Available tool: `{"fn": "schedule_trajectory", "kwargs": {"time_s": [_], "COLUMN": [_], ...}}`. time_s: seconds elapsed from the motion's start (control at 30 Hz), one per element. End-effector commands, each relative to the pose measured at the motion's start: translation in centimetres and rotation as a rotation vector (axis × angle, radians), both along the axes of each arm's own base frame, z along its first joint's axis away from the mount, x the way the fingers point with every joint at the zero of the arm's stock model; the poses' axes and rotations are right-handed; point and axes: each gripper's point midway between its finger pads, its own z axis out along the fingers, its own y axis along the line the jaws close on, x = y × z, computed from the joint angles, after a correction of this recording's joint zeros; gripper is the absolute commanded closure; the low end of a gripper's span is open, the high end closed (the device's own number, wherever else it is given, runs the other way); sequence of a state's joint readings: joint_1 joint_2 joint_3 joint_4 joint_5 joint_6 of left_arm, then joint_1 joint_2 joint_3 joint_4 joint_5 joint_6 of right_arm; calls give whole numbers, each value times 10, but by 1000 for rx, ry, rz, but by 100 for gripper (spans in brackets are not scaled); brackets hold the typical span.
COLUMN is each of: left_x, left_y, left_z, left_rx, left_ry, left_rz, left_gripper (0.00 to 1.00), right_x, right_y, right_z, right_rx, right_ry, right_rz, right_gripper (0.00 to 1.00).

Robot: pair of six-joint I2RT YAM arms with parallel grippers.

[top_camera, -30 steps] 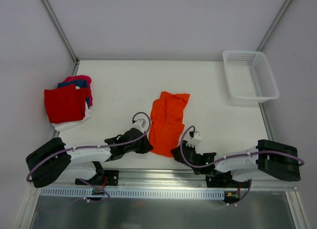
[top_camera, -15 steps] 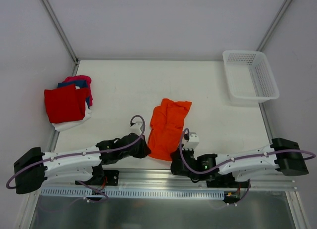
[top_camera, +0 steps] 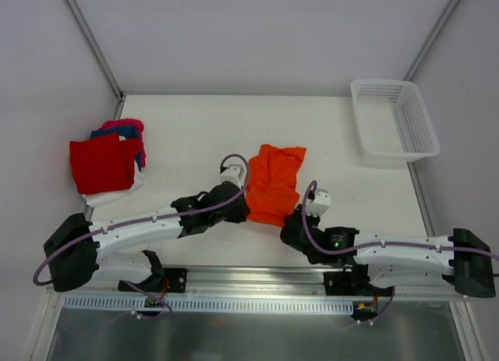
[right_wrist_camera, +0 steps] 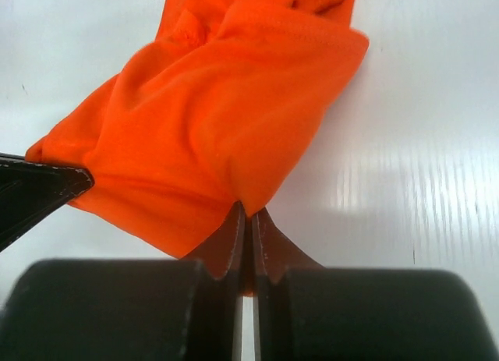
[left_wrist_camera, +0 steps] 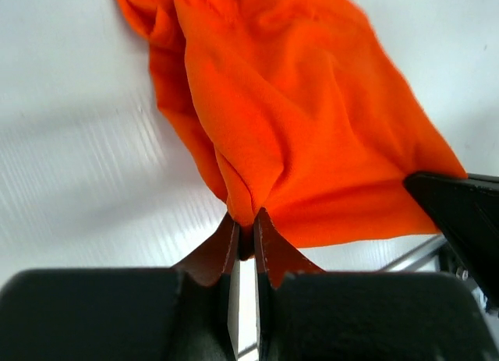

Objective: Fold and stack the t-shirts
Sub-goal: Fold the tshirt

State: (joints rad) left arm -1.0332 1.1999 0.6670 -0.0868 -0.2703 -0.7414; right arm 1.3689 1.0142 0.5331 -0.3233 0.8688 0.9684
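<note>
The orange shirt (top_camera: 274, 183) lies crumpled and partly folded on the white surface (top_camera: 187, 127), reaching away from both grippers toward the far side. The left gripper (left_wrist_camera: 245, 228) is clamped on the shirt's near left edge, its fingers pinched almost together, and the cloth bunches into a peak right at the tips. The right gripper (right_wrist_camera: 248, 221) is clamped in the same way on the near right corner of the orange shirt, with a tuck of cloth caught between fingers that nearly touch. The shirt's near hem spans the short gap between the two grippers, and each wrist view shows the other gripper's black finger at the edge of the cloth.

Well off to the left of the left gripper is a pile. A red shirt (top_camera: 100, 164) lies on top, a blue shirt (top_camera: 109, 132) and a pink shirt (top_camera: 125, 125) show beyond it, and a white shirt (top_camera: 109, 196) shows beneath. Far to the right of the right gripper and beyond it, a white mesh basket (top_camera: 394, 119) sits at the far corner of the surface.
</note>
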Motion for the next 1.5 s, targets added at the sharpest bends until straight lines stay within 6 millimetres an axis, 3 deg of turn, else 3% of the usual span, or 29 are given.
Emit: {"fn": "schedule_trajectory", "kwargs": {"time_s": [0.0,0.3,0.43,0.5,0.53,0.57,0.6,0.67,0.7,0.73,0.8,0.83,0.9,0.97,1.0,1.07,1.1,1.13,1.17,1.2,1.23,1.27,1.33,1.37,1.4,1.43,1.47], "left_x": [30,68,90,101,106,113,119,134,141,154,167,181,195,217,223,241,251,264,271,276,288,295,312,318,326,337,344], "left_y": [20,3,2,-4,-5,-9,-12,-17,-21,-23,-28,-31,-34,-35,-37,-39,-34,-36,-36,-34,-36,-34,-30,-31,-28,-32,-32], "left_z": [7,46,46,56,50,58,51,59,51,60,49,60,47,55,41,51,40,51,38,37,48,37,44,35,35,48,36], "left_rx": [103,80,92,87,100,86,102,79,90,73,87,69,80,58,68,50,63,50,62,54,38,51,36,40,36,20,31], "left_ry": [-66,-129,-115,-134,-117,-129,-115,-116,-97,-108,-79,-96,-58,-65,-33,-48,-32,-57,-37,-19,-39,-22,-39,-33,-39,-73,-67], "left_rz": [47,33,32,23,20,20,11,13,4,15,3,13,0,14,9,20,35,42,42,34,42,47,64,64,69,69,63], "left_gripper": [100,100,100,100,100,100,100,100,100,100,100,100,100,100,100,100,100,100,100,100,99,96,80,70,34,6,1], "right_x": [19,63,90,105,110,114,126,137,149,154,172,178,197,213,224,238,248,259,269,276,288,297,309,320,326,331,341], "right_y": [-25,-18,-21,-24,-24,-23,-27,-26,-31,-29,-34,-30,-34,-37,-33,-30,-34,-29,-32,-32,-27,-31,-32,-35,-37,-42,-45], "right_z": [1,30,38,45,42,42,51,49,57,52,60,51,56,41,47,31,30,37,22,20,28,26,17,25,20,20,31], "right_rx": [-146,-150,-143,-129,-155,-153,-139,-144,-134,-143,-131,-142,-133,-136,-118,-117,-114,-94,-103,-102,-79,-73,-83,-81,-91,-109,-111], "right_ry": [-41,-65,-62,-54,-48,-33,-41,-18,-23,-3,-11,17,21,67,60,101,106,96,129,133,119,122,137,114,119,119,107], "right_rz": [1,-16,-33,-46,-36,-23,-51,-39,-65,-53,-84,-59,-79,-84,-79,-69,-77,-70,-78,-75,-66,-78,-86,-102,-113,-136,-151], "right_gripper": [100,100,100,100,100,100,100,99,99,99,99,99,99,99,99,99,99,99,99,99,99,99,99,99,98,84,71]}}
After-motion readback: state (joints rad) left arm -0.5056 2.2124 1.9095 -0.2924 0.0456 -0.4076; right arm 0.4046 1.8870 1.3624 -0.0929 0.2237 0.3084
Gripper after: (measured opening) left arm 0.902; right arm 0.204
